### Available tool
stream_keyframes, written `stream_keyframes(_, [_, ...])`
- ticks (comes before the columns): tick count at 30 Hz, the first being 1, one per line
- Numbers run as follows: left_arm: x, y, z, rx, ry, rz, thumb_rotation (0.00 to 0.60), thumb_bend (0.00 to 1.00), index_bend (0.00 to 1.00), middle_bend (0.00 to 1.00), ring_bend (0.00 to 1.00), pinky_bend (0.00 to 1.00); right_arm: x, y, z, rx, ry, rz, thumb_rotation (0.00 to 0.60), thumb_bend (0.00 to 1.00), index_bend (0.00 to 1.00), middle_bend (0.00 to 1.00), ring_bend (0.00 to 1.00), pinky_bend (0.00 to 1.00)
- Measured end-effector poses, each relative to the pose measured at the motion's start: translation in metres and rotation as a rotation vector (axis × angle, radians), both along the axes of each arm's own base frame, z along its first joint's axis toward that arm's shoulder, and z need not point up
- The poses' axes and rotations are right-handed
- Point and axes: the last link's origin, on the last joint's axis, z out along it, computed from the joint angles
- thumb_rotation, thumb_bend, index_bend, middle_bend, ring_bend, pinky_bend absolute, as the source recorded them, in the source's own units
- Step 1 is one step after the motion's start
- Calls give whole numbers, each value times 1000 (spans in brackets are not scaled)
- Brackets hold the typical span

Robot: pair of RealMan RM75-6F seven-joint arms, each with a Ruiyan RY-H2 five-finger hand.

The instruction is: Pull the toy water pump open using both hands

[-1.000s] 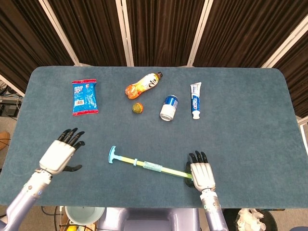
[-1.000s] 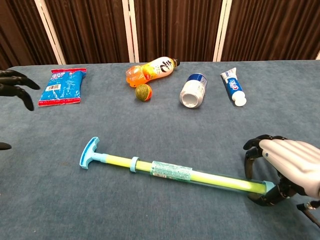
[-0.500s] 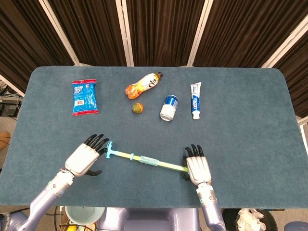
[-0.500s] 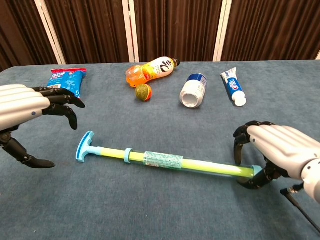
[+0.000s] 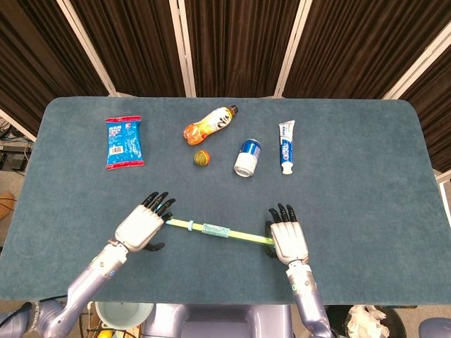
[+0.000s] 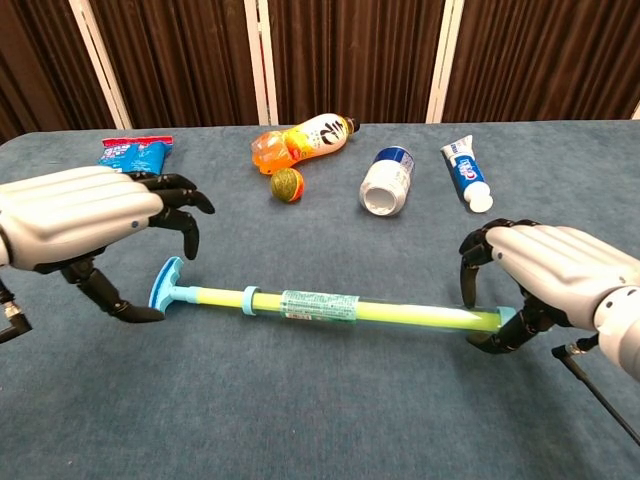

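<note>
Low in the frame, the pump [image 6: 330, 306] lies with its right end slightly off the table [image 5: 352, 176], and the right hand [image 6: 545, 280] is curled around its lower-right end, fingers over the top and thumb underneath. The chest view shows the T-handle [image 6: 166, 285] in the gap under the left hand [image 6: 95, 215], fingers arched above, thumb below, apart and gripping nothing. From the head view that same hand [image 5: 143, 227] simply covers the handle, hiding the gap.

Toy water pump [image 6: 330, 306] on table, right hand [image 6: 550, 280] gripping its end, left hand [image 6: 85, 215] spread over handle
</note>
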Motion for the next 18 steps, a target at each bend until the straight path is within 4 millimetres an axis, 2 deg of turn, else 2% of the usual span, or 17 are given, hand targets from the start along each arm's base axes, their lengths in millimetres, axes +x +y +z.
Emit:
stream_keyframes(5, [4,9,-5,35,30,-24,600,239,382,111,0,110,1,0,0,2,0,-3,600,610,786,185,1,0])
stream_keyframes(18, [-5,26,-18,71,70,11,600,241,408,115,0,110,3,2,1,6,-2,0,600,608,786,184,1,0])
